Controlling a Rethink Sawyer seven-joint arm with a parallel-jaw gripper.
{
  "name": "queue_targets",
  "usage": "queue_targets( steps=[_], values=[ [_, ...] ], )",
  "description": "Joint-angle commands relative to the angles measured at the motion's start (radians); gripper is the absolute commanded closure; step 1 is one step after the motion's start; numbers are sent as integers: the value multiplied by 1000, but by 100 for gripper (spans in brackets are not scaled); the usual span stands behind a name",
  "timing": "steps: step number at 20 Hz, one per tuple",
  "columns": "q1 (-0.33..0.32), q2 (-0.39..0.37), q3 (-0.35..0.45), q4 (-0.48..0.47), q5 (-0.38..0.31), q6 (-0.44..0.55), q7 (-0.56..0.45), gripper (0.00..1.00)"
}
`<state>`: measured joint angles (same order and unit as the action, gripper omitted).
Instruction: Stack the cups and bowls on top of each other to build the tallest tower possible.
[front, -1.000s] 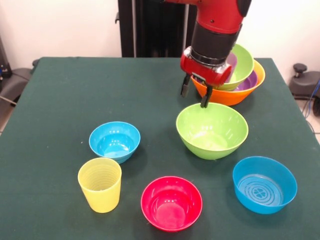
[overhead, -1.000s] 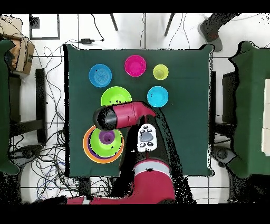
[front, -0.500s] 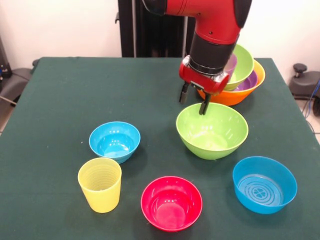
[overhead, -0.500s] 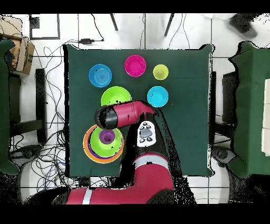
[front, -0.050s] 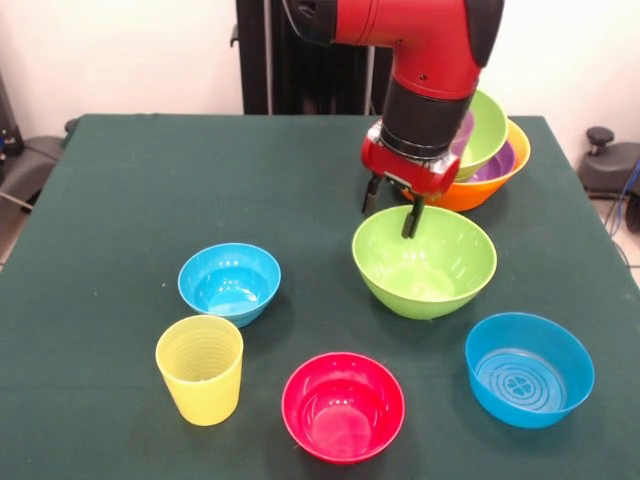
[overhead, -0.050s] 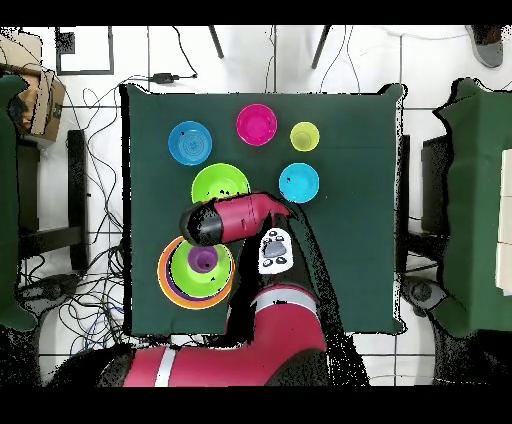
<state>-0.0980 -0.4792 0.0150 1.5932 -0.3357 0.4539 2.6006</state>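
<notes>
My gripper (front, -0.050s: 389, 216) is open and hangs over the far rim of a loose lime green bowl (front, -0.050s: 425, 262) (overhead, -0.050s: 220, 183). One finger (front, -0.050s: 410, 222) dips inside the bowl and the other stays outside the rim. Behind it stands the tower: an orange bowl (front, -0.050s: 462, 193) (overhead, -0.050s: 168, 288) holding a shallow purple bowl (front, -0.050s: 503, 161), a lime green bowl (front, -0.050s: 492, 122) (overhead, -0.050s: 186, 268) and a purple cup (overhead, -0.050s: 203, 260). The ribbed yellow cup (front, -0.050s: 200, 368) (overhead, -0.050s: 305, 136) stands upright at the front left. In the overhead view the arm hides the gripper.
Two blue bowls (front, -0.050s: 229, 282) (front, -0.050s: 529, 368) and a pink-red bowl (front, -0.050s: 343, 405) sit upright on the green table (front, -0.050s: 150, 190). The overhead view shows them as blue bowls (overhead, -0.050s: 190, 142) (overhead, -0.050s: 299, 183) and a pink-red bowl (overhead, -0.050s: 257, 124). The arm (overhead, -0.050s: 235, 218) crosses above the tower.
The gripper has come down and slightly towards the loose lime green bowl, so one finger now reaches below its rim. The bowls and cups have not moved.
</notes>
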Motion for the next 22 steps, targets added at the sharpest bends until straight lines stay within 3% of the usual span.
queue_targets(
  steps=[1, 5, 14, 22],
  values=[
    [24, 41, 76, -50, -77, -71, -76, 0],
    [12, 51, 79, -54, -81, -85, -86, 0],
    [4, -14, 78, 21, -82, -74, -95, 0],
    [-7, 98, 65, -42, -127, -182, -77, 0]
  ],
)
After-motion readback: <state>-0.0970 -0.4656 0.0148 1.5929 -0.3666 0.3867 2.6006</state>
